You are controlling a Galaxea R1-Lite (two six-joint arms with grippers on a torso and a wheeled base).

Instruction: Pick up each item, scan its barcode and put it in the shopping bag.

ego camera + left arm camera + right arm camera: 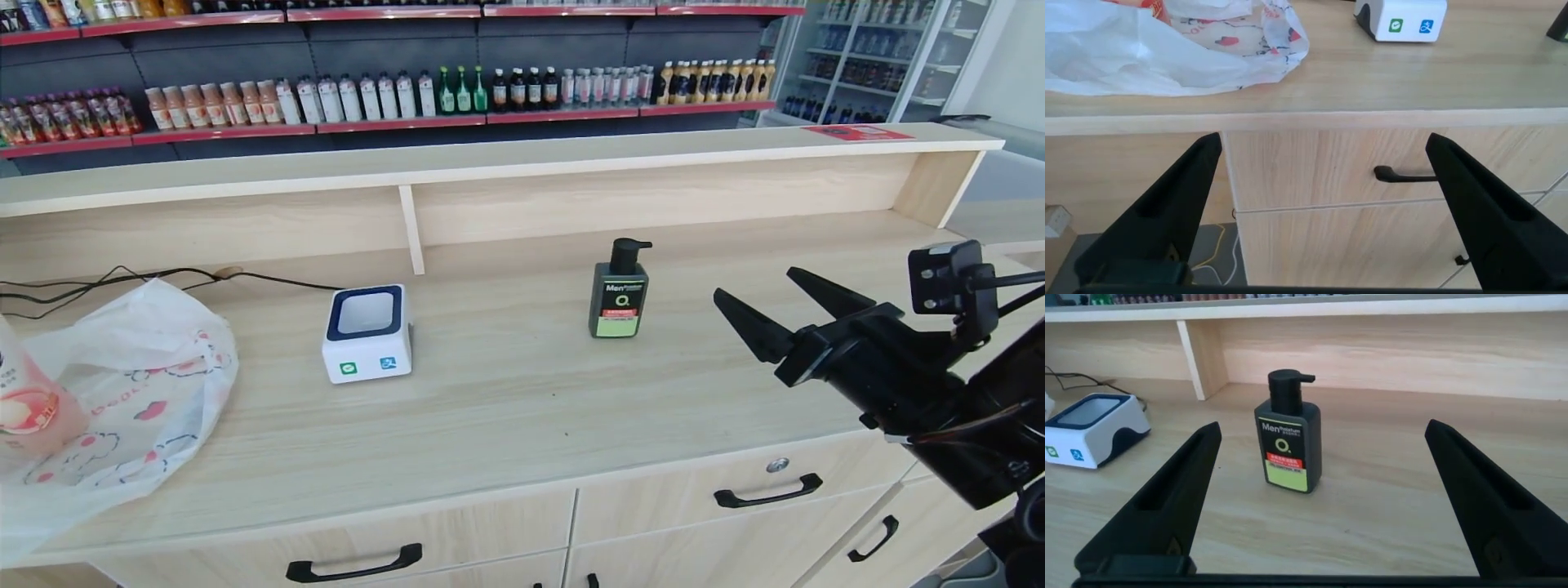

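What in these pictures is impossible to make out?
Bottle barcode: the head and right wrist views show its front; the back faces away.
Pink item: head view, cut by the left edge and veiled by the bag plastic.
Scanner: left wrist view, its top is cut off by the edge.
Shelf bottles: head view, too small to tell the labels.

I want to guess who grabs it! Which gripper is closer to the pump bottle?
Right. The right gripper, fingers open, faces the pump bottle from its right, over the counter. The left gripper sits lower, in front of the drawers, farther away.
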